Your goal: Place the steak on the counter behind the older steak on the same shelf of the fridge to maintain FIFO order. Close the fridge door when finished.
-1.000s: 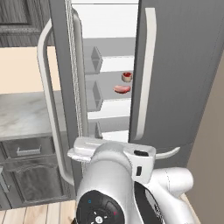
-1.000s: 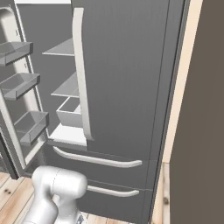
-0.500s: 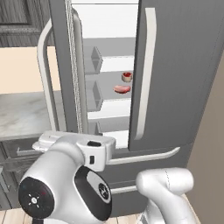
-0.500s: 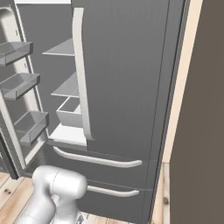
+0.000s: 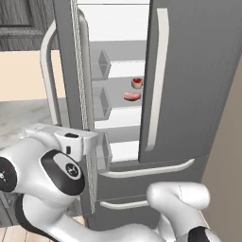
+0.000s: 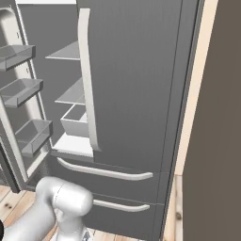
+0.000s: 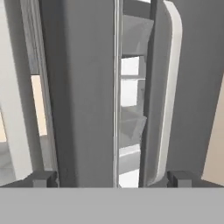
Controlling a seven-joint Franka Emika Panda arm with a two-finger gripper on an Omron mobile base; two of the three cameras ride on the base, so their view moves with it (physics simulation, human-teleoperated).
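Sitting on one fridge [image 5: 198, 94] shelf, steak [image 5: 137, 82] behind older steak [image 5: 132, 96]; hand [image 7: 113, 178] released.

In the open fridge [image 5: 189, 94], a white shelf [image 5: 116, 101] carries two pieces of meat near its right end, beside the closed door's edge. The flat pinkish older steak [image 5: 132, 96] lies toward the shelf's front edge. The small tan-rimmed steak [image 5: 137, 82] sits just behind it, toward the back wall, slightly apart.
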